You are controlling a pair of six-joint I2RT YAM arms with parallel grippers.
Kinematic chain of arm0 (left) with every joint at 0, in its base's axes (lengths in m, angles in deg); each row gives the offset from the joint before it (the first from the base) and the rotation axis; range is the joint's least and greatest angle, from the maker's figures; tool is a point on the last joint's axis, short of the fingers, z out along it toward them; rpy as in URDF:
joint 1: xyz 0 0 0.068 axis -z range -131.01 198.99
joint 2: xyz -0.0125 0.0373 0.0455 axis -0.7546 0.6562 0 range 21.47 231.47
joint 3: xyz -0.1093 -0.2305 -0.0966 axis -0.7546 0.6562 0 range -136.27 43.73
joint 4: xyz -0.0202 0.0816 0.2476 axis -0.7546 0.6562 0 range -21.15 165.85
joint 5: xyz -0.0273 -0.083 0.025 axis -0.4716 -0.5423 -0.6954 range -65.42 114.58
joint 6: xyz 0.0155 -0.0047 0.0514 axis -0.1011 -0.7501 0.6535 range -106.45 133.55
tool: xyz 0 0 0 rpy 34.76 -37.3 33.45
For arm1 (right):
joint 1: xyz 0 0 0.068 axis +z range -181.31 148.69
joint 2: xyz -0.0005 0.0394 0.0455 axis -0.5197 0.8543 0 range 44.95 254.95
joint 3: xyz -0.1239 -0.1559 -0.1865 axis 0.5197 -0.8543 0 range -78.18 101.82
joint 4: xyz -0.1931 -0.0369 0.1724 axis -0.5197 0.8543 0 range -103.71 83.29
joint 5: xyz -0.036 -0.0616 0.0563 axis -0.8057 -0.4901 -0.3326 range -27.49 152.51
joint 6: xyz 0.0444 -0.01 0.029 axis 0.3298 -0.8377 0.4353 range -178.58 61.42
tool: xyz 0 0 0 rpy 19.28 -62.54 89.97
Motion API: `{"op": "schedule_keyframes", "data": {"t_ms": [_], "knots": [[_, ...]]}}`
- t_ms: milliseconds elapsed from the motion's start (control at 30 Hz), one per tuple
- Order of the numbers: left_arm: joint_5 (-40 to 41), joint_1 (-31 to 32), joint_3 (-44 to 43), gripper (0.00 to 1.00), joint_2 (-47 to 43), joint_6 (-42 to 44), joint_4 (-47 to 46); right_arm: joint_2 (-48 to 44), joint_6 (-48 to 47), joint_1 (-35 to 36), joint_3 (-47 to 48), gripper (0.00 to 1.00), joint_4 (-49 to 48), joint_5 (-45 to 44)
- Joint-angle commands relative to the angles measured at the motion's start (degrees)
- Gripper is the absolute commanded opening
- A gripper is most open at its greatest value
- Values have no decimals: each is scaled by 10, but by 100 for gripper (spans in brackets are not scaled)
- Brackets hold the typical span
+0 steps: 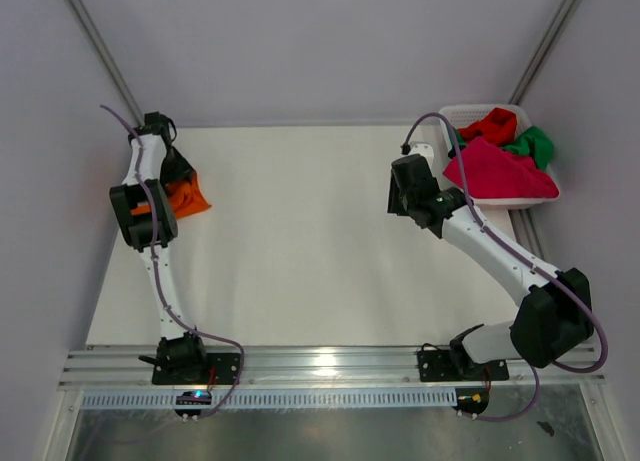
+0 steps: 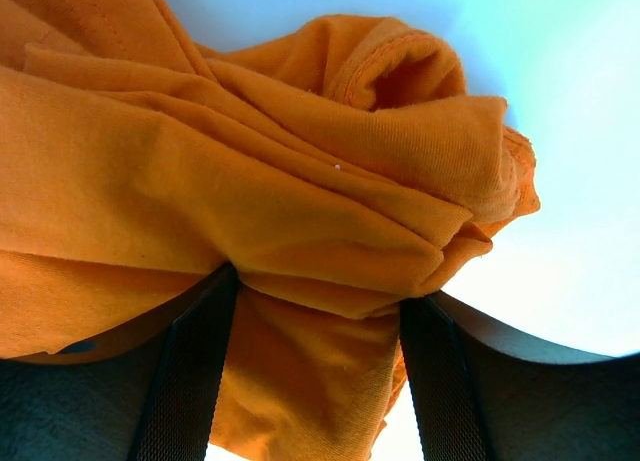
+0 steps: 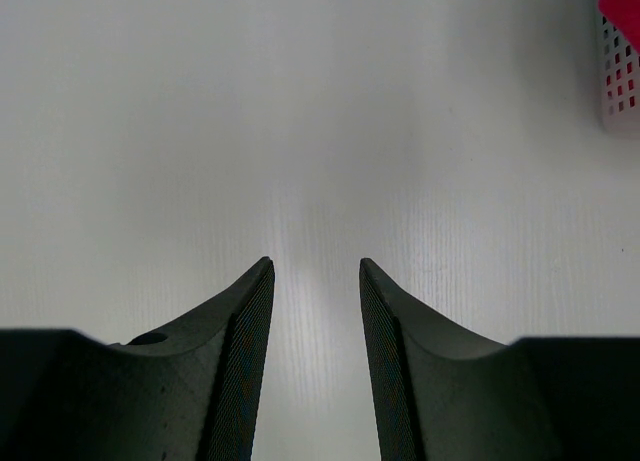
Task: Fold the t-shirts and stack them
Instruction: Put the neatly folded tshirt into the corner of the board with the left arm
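Note:
A bright orange t-shirt (image 1: 187,198) lies crumpled at the table's left edge. My left gripper (image 1: 172,173) is down in it. In the left wrist view its jaws are part shut, with a thick bunch of the orange t-shirt (image 2: 300,211) held between the fingers (image 2: 190,381). My right gripper (image 3: 315,271) is open and empty over bare table, left of the basket; it also shows in the top view (image 1: 398,196). The magenta-pink t-shirt (image 1: 495,171), red t-shirt (image 1: 492,127) and green t-shirt (image 1: 537,144) lie piled in the basket.
The white lattice basket (image 1: 452,112) stands at the table's back right corner; its corner shows in the right wrist view (image 3: 620,81). The white table (image 1: 300,251) has grey walls on three sides. A metal rail (image 1: 330,361) runs along the near edge.

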Motion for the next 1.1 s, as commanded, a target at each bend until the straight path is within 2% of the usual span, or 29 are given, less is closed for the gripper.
{"op": "schedule_keyframes", "data": {"t_ms": [0, 233, 367, 533, 700, 933, 1067], "knots": [[33, -21, -13, 66, 37, 5, 53, -22, -1, -2, -3, 44, -4, -18], [13, -42, -49, 66, 55, 12, 58, -21, -7, -2, -1, 44, -2, -22], [-32, -41, -43, 66, 43, 24, 48, -15, -6, -1, -3, 44, -2, -18], [-80, -40, -16, 68, -27, 35, 8, -10, -5, -1, -4, 44, -7, -13], [-72, -41, -20, 70, -89, 36, -8, -8, -2, -2, -11, 44, -13, -5], [-106, -39, -5, 70, -115, 30, 1, -17, -1, -2, -26, 44, -19, -3], [-31, -29, 16, 70, -143, 32, 14, -26, 2, -1, -36, 44, -24, -2]]}}
